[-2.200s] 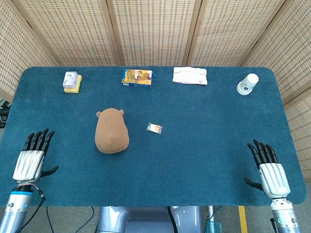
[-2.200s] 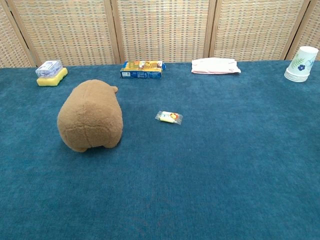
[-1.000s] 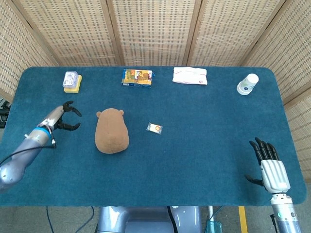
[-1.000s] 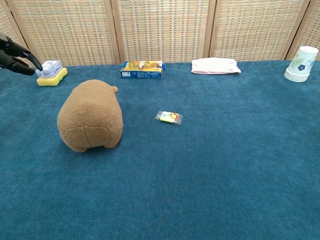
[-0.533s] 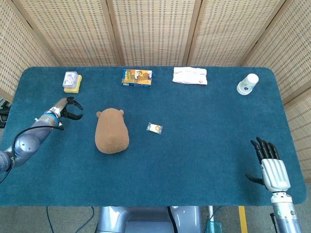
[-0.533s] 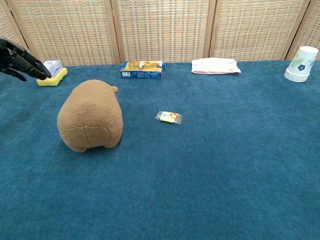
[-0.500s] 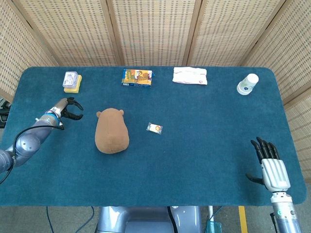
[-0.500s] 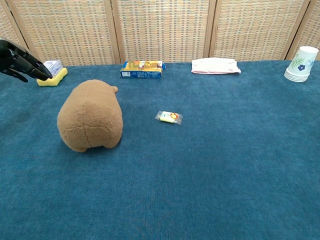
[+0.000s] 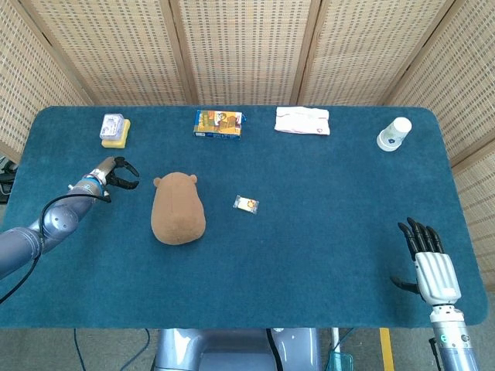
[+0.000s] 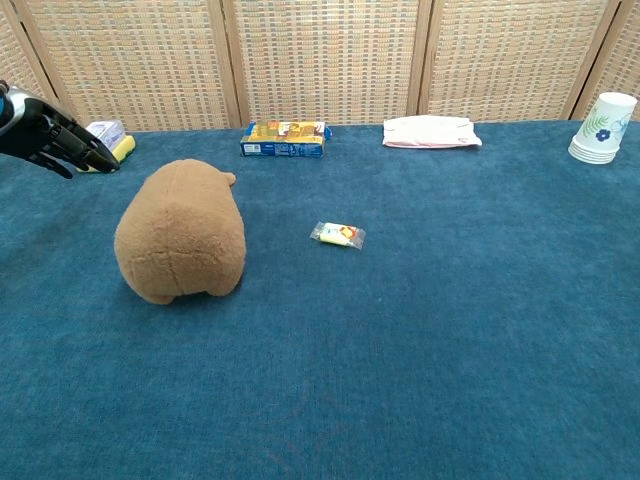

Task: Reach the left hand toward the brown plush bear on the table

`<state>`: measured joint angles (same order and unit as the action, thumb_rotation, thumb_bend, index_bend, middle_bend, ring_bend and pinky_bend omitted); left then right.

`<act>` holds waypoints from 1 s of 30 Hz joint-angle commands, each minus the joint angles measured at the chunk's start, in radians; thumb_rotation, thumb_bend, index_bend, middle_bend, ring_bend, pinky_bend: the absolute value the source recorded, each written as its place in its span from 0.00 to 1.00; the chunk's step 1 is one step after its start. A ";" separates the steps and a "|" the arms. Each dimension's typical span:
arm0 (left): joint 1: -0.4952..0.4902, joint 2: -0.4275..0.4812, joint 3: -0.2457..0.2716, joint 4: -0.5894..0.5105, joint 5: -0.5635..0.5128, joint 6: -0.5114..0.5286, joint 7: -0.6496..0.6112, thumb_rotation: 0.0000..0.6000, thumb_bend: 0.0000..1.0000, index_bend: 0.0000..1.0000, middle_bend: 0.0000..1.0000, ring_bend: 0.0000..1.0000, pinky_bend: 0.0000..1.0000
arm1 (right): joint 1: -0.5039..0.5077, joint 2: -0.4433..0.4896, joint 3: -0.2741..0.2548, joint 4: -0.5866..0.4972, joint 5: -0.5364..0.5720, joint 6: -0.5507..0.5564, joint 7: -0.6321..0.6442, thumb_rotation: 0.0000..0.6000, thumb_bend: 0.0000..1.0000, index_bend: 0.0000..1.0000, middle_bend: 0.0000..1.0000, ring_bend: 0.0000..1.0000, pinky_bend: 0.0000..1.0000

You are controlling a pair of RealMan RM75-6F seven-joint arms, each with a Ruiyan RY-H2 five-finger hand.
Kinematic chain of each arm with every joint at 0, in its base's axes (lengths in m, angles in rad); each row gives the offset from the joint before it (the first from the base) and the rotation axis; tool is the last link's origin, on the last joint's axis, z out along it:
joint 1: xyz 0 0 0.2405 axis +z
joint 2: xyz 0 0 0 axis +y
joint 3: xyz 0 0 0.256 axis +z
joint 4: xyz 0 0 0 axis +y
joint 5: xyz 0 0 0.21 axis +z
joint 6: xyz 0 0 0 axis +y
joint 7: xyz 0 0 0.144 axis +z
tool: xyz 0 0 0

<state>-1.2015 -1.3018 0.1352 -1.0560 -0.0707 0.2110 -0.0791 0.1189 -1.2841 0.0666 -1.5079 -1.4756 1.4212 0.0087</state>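
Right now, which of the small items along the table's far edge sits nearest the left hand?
The yellow sponge with a clear packet on top, just beyond the left hand. The snack box, white cloth and paper cups lie further right.

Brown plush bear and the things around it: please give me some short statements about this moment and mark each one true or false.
1. The left hand touches the brown plush bear. False: it hangs apart from it, on its left.
2. The candy packet lies right of the bear. True.
3. The right hand holds the paper cups. False: it is empty, fingers apart, near the front edge.
4. The snack box lies at the far edge. True.
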 commanded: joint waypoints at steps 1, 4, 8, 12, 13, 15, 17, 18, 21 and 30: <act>-0.022 -0.041 0.026 0.049 -0.003 -0.028 -0.029 1.00 0.40 0.45 0.00 0.00 0.00 | -0.003 0.002 0.000 0.001 0.002 0.003 0.002 1.00 0.10 0.01 0.00 0.00 0.00; -0.043 -0.078 0.050 0.096 -0.010 -0.059 -0.066 1.00 0.40 0.45 0.00 0.00 0.00 | -0.006 0.007 0.003 -0.004 0.004 0.011 0.007 1.00 0.10 0.01 0.00 0.00 0.00; -0.070 -0.120 0.079 0.146 -0.002 -0.085 -0.112 1.00 0.40 0.46 0.00 0.00 0.00 | -0.010 0.013 0.005 -0.010 0.001 0.020 0.015 1.00 0.10 0.01 0.00 0.00 0.00; -0.091 -0.143 0.096 0.174 0.014 -0.103 -0.149 1.00 0.40 0.46 0.00 0.00 0.00 | -0.012 0.017 0.005 -0.012 0.001 0.024 0.019 1.00 0.10 0.01 0.00 0.00 0.00; -0.096 -0.149 0.101 0.180 0.018 -0.107 -0.161 1.00 0.40 0.46 0.00 0.00 0.00 | -0.013 0.019 0.005 -0.013 0.001 0.025 0.020 1.00 0.10 0.01 0.00 0.00 0.00; -0.107 -0.160 0.111 0.194 0.030 -0.114 -0.189 1.00 0.40 0.46 0.00 0.00 0.00 | -0.014 0.021 0.006 -0.014 -0.001 0.029 0.022 1.00 0.10 0.01 0.00 0.00 0.00; -0.114 -0.166 0.117 0.203 0.042 -0.118 -0.212 1.00 0.40 0.46 0.00 0.00 0.00 | -0.015 0.023 0.006 -0.017 -0.001 0.031 0.025 1.00 0.10 0.01 0.00 0.00 0.00; -0.118 -0.170 0.120 0.207 0.049 -0.117 -0.222 1.00 0.40 0.46 0.00 0.00 0.00 | -0.016 0.025 0.006 -0.020 -0.002 0.033 0.029 1.00 0.10 0.01 0.00 0.00 0.00; -0.125 -0.170 0.128 0.208 0.067 -0.131 -0.250 1.00 0.40 0.47 0.00 0.00 0.00 | -0.018 0.028 0.007 -0.024 -0.003 0.036 0.032 1.00 0.10 0.01 0.00 0.00 0.00; -0.134 -0.161 0.148 0.185 0.132 -0.122 -0.316 1.00 0.41 0.50 0.00 0.00 0.00 | -0.020 0.030 0.007 -0.030 -0.007 0.041 0.034 1.00 0.10 0.01 0.00 0.00 0.00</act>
<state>-1.3348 -1.4652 0.2811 -0.8667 0.0553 0.0868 -0.3889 0.0989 -1.2537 0.0738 -1.5373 -1.4822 1.4625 0.0431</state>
